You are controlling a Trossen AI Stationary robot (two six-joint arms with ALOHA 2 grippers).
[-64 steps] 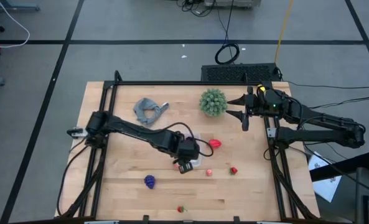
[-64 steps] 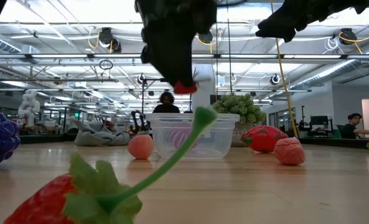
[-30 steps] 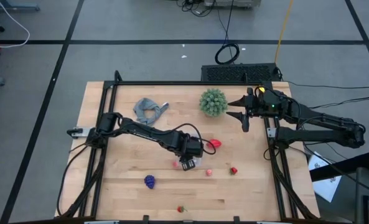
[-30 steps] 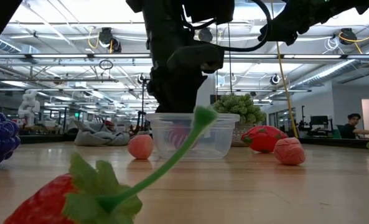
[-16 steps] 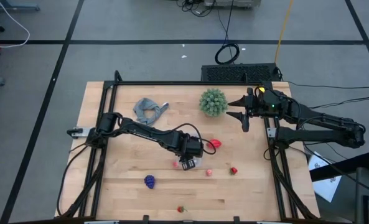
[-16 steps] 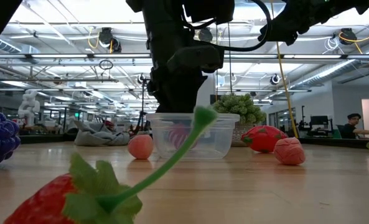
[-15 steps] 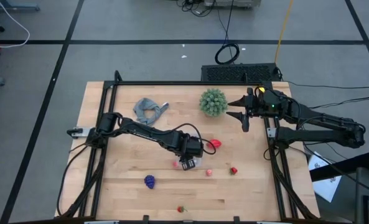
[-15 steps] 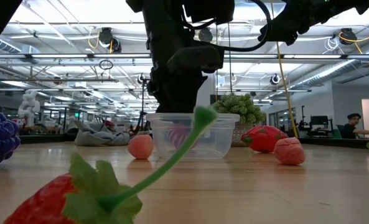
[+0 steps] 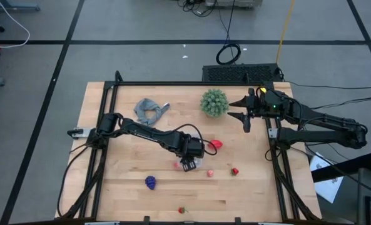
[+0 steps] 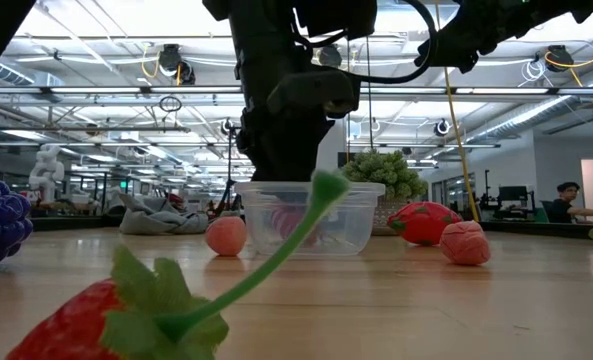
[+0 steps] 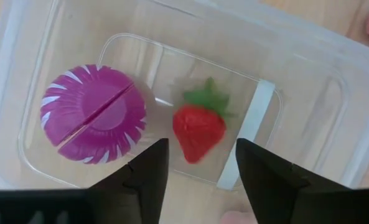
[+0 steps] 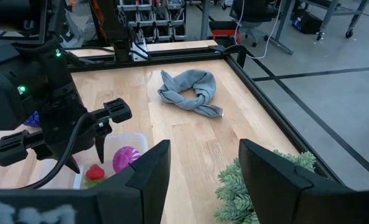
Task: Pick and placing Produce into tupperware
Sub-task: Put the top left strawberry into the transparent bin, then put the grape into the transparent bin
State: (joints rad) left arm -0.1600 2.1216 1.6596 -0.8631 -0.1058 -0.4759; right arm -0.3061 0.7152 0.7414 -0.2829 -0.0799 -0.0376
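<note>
The clear tupperware [image 11: 308, 81] sits on the table with a magenta piece [image 11: 92, 115] and a red strawberry [image 11: 198, 127] lying on its floor. My left gripper [image 11: 200, 180] hovers just above the container [image 10: 311, 218], pointing down, open and holding nothing. In the high view it stands at the table's middle [image 9: 188, 164]. Loose produce lies on the wood: a red piece [image 9: 216, 144], two pink pieces [image 9: 177, 165] [image 9: 209, 173], a small red one [image 9: 234, 170], purple grapes [image 9: 150, 182] and a strawberry [image 9: 181, 210]. My right gripper [image 9: 244, 116] waits open, raised at the far right.
A spiky green plant [image 9: 214, 102] stands near the far edge, beside my right gripper. A grey cloth [image 9: 150, 110] lies bunched at the far left. A black frame rims the table [image 9: 110, 125]. People show in the room beyond [image 10: 566, 200].
In the last second nothing has visibly moved. About two seconds ago my left gripper was higher above the container with a red piece at its fingertips; it has since come down to the container's rim, and a red strawberry now lies inside.
</note>
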